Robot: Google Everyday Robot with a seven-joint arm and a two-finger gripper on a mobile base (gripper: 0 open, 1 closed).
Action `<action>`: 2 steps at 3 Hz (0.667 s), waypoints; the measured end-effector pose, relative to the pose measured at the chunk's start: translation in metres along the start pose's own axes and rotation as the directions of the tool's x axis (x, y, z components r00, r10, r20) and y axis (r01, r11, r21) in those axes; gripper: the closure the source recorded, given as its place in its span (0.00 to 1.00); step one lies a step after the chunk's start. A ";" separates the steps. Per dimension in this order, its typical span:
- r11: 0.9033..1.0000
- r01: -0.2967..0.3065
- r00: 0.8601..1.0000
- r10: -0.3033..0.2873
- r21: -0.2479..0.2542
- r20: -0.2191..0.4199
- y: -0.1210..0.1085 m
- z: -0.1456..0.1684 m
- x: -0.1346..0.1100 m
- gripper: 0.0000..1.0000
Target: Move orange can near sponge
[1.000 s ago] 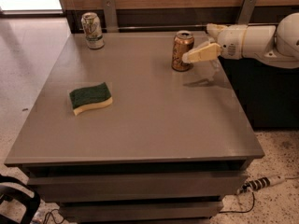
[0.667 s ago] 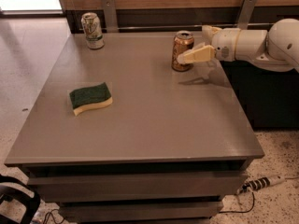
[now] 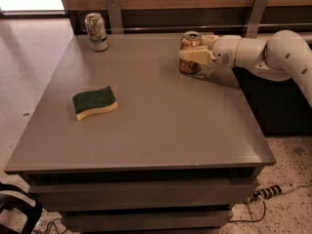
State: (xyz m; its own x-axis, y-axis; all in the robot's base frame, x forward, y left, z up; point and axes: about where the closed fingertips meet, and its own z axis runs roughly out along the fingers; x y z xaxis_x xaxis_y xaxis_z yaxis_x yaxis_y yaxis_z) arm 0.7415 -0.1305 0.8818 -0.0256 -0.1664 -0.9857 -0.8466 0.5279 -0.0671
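The orange can (image 3: pixel 187 66) stands upright at the back right of the grey table (image 3: pixel 161 130). My gripper (image 3: pixel 193 47) reaches in from the right and is open, with one finger (image 3: pixel 195 56) across the can's near side and the other behind it. The can stands between the fingers on the table. The sponge (image 3: pixel 94 102), dark green on top over pale yellow, lies flat at the left middle of the table, well away from the can and the gripper.
A white and green can (image 3: pixel 96 31) stands at the table's back left corner. A wooden wall with metal brackets (image 3: pixel 115 14) runs behind the table. A power strip (image 3: pixel 271 191) and cable lie on the floor at the lower right.
My gripper has moved left, so its fingers now lie on either side of the orange can. The can, the sponge and the white and green can have not moved.
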 end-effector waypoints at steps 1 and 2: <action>1.000 -0.001 1.000 0.001 -0.019 0.019 0.000 0.010 0.001 0.63; 1.000 -0.001 1.000 0.001 -0.023 0.019 0.002 0.012 0.001 0.87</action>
State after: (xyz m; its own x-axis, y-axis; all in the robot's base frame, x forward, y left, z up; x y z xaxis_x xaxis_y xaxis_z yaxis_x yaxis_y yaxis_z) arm 0.7463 -0.1195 0.8792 -0.0170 -0.1502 -0.9885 -0.8584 0.5092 -0.0626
